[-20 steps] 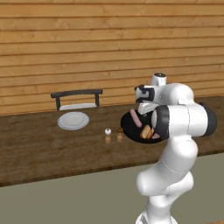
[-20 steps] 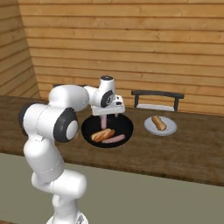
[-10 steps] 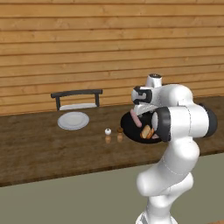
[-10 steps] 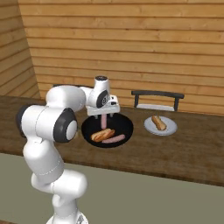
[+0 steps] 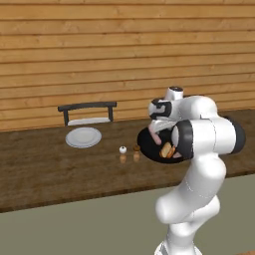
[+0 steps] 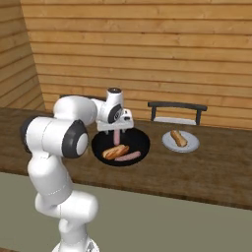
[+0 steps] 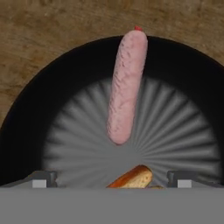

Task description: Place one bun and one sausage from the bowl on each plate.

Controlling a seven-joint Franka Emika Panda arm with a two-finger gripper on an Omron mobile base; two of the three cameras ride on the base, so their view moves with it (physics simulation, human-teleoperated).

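Since a sec ago my arm shifted slightly; nothing else moved. Left base: my tool [image 5: 160, 130] over black bowl [image 5: 149, 148], empty plate [image 5: 83, 137] at its 9 o'clock on counter [image 5: 45, 174]. Right base: bun [image 6: 115, 151] + sausage [image 6: 129, 156] in bowl, 2nd plate [image 6: 191, 145] w/ bun at 3 o'clock. Hand view: tool released, fingers wide, sausage [image 7: 126, 86] below, pointing 12 o'clock.

Arm swung slightly left over bowl [image 6: 140, 138].
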